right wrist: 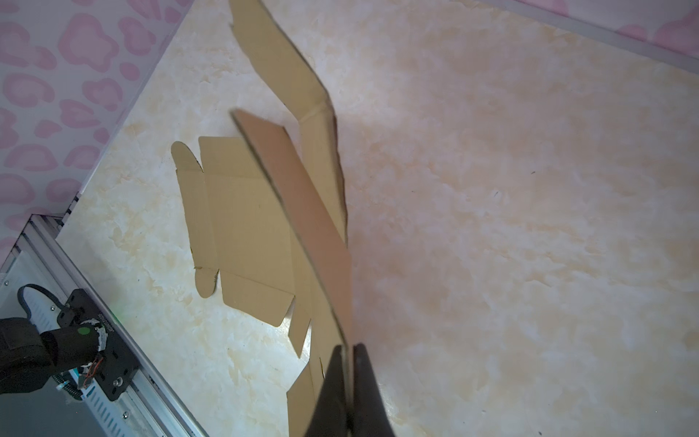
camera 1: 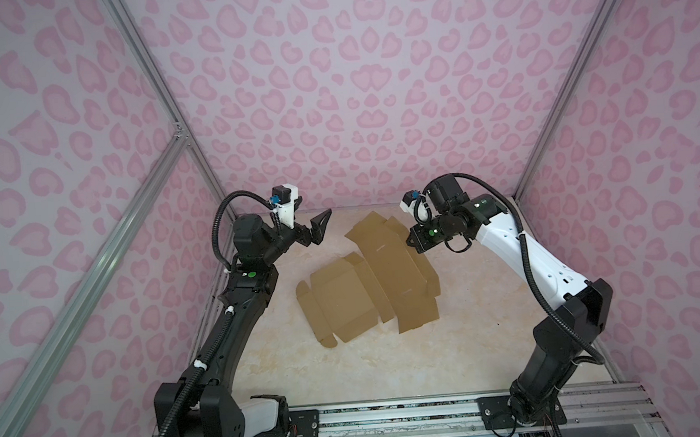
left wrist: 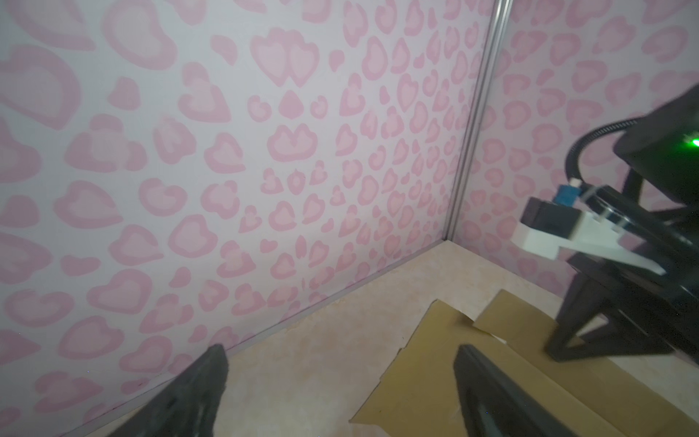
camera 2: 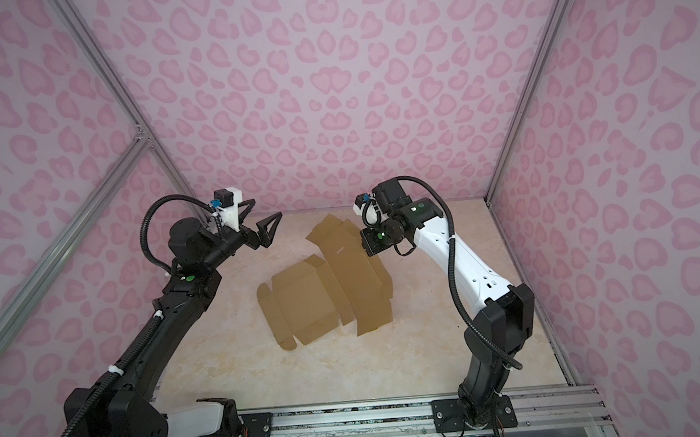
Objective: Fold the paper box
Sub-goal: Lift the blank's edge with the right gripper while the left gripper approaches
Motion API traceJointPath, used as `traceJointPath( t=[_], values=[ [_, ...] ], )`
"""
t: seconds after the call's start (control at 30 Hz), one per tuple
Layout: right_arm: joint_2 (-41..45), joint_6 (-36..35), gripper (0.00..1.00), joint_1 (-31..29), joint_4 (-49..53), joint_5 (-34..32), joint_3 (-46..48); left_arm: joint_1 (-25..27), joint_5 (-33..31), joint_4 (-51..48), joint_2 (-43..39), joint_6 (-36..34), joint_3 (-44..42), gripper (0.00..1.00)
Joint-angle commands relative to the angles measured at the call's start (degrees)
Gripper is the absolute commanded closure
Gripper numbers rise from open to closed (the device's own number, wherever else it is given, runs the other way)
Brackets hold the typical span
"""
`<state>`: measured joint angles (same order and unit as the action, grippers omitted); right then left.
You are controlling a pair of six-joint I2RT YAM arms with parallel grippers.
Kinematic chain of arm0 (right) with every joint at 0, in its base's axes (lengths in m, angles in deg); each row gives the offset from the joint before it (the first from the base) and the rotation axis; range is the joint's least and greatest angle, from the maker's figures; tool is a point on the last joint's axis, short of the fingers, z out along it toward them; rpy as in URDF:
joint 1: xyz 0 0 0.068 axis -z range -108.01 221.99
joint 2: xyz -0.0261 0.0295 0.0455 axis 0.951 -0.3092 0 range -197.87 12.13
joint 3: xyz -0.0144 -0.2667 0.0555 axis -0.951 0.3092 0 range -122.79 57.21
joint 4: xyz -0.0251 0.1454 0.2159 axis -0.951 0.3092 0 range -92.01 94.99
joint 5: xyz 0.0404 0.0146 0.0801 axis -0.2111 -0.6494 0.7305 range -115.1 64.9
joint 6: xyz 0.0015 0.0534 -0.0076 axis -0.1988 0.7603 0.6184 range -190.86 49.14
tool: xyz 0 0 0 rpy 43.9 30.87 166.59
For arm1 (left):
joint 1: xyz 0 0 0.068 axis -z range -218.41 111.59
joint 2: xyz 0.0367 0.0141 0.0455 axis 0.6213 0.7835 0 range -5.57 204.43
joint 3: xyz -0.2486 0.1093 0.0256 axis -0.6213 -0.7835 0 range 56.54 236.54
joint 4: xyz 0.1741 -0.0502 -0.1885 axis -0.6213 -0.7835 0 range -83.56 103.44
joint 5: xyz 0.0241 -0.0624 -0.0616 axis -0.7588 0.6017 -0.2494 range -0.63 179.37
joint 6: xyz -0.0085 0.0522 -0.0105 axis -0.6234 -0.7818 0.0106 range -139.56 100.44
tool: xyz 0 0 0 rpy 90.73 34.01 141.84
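The left gripper (left wrist: 340,353) gapes above the tabletop (left wrist: 302,378); the right gripper (left wrist: 559,348) sits at the flat paper box (left wrist: 435,378) edge.

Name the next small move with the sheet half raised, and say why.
Probably bring the left hand to the far left edge of the raised paper box to grip it. The right hand is shut on one edge, holding that side tilted up off the table, while the left hand hangs open, touching nothing. Gripping the other edge should let both hands hold the sheet.
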<state>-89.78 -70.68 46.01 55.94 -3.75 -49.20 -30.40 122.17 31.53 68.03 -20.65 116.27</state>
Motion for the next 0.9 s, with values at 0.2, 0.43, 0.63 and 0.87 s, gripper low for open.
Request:
traceJointPath(
  t=[0.2, 0.43, 0.63, 0.87],
  values=[
    [-2.1, -5.89, 1.0, -1.0, 5.5, 2.14, -0.84, 1.81, 4.14, -0.14, 3.01, -20.68, -5.49, 0.04],
    [-1.84, -7.78, 1.0, -4.31, 5.89, 1.47, 1.19, 1.68, 9.2, -3.71, 9.8, -22.08, -0.46, 0.09],
    [-2.46, -7.93, 1.0, -5.36, 5.94, 0.82, 1.06, 1.87, 12.99, -6.83, 8.97, -26.96, -4.22, 0.08],
    [-2.88, -8.58, 1.0, -6.49, 6.42, 1.16, 0.52, 2.64, 14.11, -12.27, 11.01, -28.83, -3.24, 0.12]
  ],
)
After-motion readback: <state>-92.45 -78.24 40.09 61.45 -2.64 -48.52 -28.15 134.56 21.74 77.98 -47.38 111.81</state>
